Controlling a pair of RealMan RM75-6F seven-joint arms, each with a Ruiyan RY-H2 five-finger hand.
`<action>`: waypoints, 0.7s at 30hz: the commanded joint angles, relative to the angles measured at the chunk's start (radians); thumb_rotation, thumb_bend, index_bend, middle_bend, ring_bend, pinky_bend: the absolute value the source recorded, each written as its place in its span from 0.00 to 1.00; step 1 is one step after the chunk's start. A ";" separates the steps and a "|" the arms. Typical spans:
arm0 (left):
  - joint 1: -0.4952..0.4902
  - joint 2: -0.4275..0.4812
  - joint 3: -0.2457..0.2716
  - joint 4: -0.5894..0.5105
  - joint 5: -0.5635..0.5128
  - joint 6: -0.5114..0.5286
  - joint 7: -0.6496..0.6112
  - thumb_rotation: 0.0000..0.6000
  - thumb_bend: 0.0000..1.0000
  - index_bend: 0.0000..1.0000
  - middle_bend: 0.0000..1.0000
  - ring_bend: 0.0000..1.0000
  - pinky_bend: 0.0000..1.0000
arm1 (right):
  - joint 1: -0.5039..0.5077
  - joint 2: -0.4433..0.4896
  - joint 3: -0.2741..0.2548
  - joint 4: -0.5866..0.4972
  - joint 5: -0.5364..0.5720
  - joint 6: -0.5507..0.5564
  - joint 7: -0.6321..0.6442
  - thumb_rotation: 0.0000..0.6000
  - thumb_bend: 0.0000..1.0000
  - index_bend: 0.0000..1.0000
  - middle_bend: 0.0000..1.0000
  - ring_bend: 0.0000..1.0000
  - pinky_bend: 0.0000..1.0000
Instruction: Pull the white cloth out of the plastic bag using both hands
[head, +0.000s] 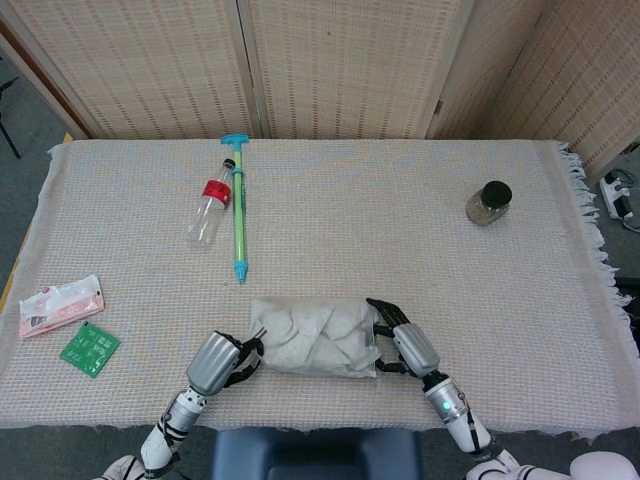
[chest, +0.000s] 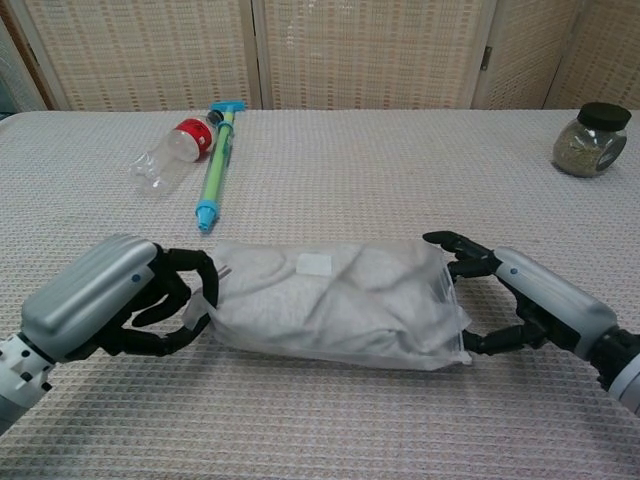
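Observation:
The clear plastic bag (head: 315, 337) (chest: 330, 305) lies near the table's front edge, stuffed with the crumpled white cloth (chest: 300, 300). My left hand (head: 222, 360) (chest: 110, 305) grips the bag's left end, its dark fingers curled into the plastic. At the bag's right end, my right hand (head: 405, 342) (chest: 535, 305) is closing. One finger touches the top corner and the thumb touches the bottom corner. The cloth is wholly inside the bag.
An empty bottle (head: 208, 212) (chest: 170, 150) and a green pump (head: 238, 205) (chest: 215, 165) lie at the back left. A dark-lidded jar (head: 488, 202) (chest: 588, 138) stands at the far right. A pink packet (head: 60, 305) and a green packet (head: 89, 348) lie at the left edge.

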 joint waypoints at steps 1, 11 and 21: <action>-0.003 0.007 -0.010 0.002 -0.007 0.001 -0.002 1.00 0.54 0.77 1.00 1.00 1.00 | -0.006 0.036 -0.007 -0.028 0.003 0.004 0.005 1.00 0.69 0.70 0.05 0.00 0.00; -0.002 0.061 -0.065 0.056 -0.062 0.009 -0.021 1.00 0.54 0.78 1.00 1.00 1.00 | -0.037 0.231 0.001 -0.135 0.038 0.034 -0.057 1.00 0.70 0.72 0.07 0.00 0.00; 0.018 0.124 -0.139 0.150 -0.155 0.010 -0.030 1.00 0.54 0.78 1.00 1.00 1.00 | -0.072 0.365 0.038 -0.133 0.097 0.064 -0.058 1.00 0.70 0.73 0.07 0.00 0.00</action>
